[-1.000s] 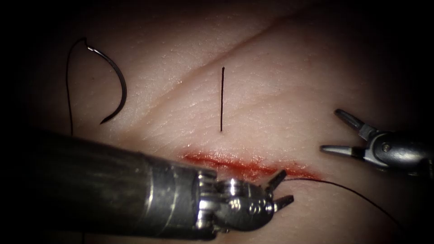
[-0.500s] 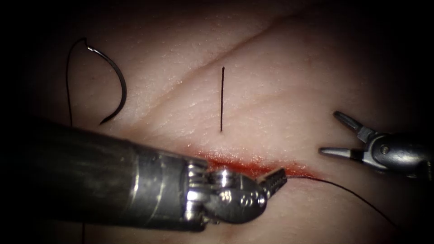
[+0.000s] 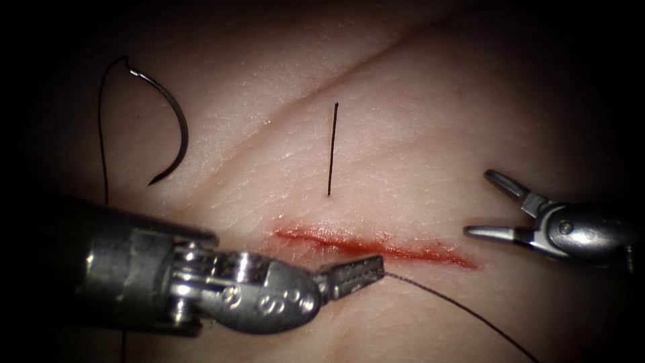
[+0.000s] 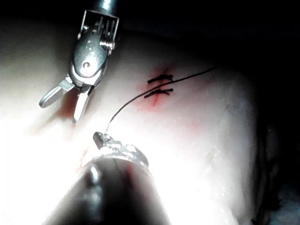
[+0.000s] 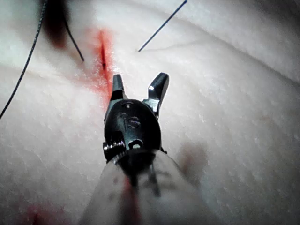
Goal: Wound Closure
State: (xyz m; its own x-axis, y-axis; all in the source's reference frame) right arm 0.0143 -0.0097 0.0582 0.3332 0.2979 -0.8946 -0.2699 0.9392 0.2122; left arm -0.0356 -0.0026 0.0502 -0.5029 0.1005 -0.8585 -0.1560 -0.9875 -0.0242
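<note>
Thread (image 3: 457,306) apparently pinched in left end effector (image 3: 359,271).

You work in a pool of light with a dark surround: in the endoscope view the lamp falls brightest on the middle of the tissue (image 3: 416,134) and fades outward on every side, until the edges and corners of the field go black. In your left wrist view the light is hard, glaring to white on the nearest surface and dropping off into deep shadow farther away. In your right wrist view the lighting is strong and even, with a few soft shadows lying on the surface.
</note>
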